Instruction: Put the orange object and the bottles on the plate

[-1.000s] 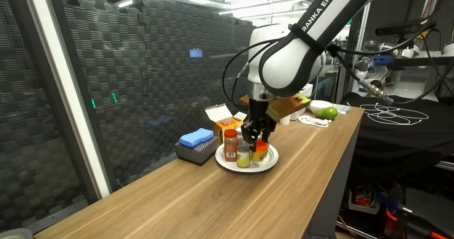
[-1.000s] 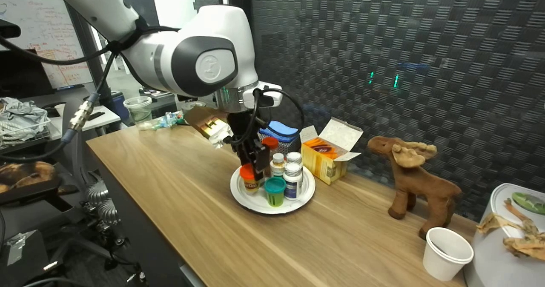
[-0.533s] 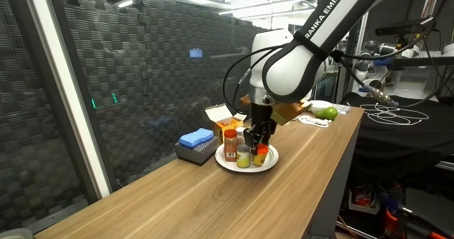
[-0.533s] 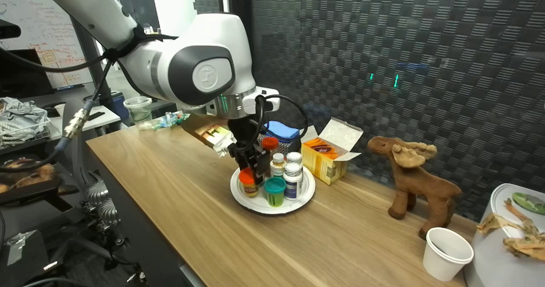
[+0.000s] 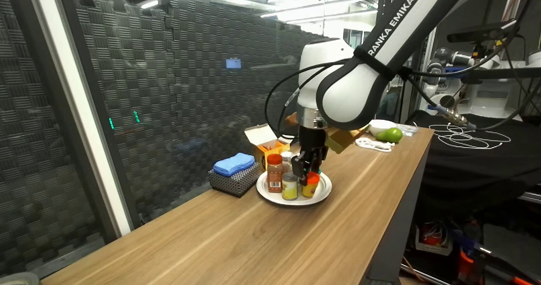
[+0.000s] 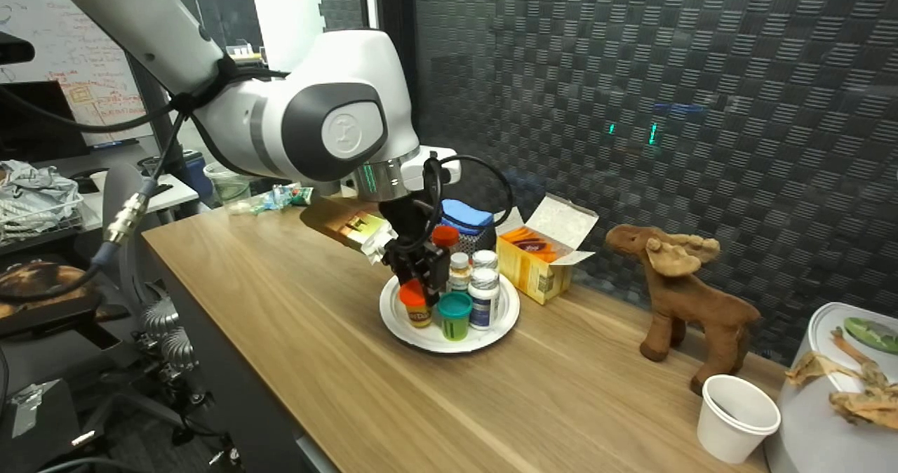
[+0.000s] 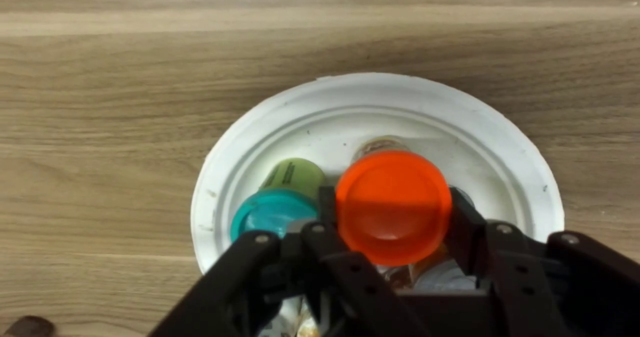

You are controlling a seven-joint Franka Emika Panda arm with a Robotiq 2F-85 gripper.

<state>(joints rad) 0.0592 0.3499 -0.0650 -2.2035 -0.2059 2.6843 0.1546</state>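
The orange-lidded jar (image 6: 419, 315) is the orange object; it stands nearly upright over the white plate (image 6: 449, 348). My gripper (image 7: 392, 209) is shut on it, with a finger against each side of its orange lid. Its base seems to touch the plate, though I cannot be sure. A green jar with teal lid (image 6: 454, 322) stands beside my left finger in the wrist view. Also on the plate are a white pill bottle (image 6: 483, 301), a smaller bottle (image 6: 459, 276), a red-capped brown-orange bottle (image 5: 274, 177) and a yellowish jar (image 5: 290, 188). Bottles behind are partly hidden.
A yellow open box (image 6: 537, 269) and a black mesh box with a blue cloth (image 5: 233, 165) stand close behind the plate. A plush moose (image 6: 687, 290) and white cups (image 6: 733, 420) stand further along. Green fruit (image 5: 393, 135) lies near a white bowl (image 5: 381, 126).
The arm has come down, lowering the orange-lidded jar toward the plate. In the last half second the jar has shifted slightly toward the green jar, which moved a little too.
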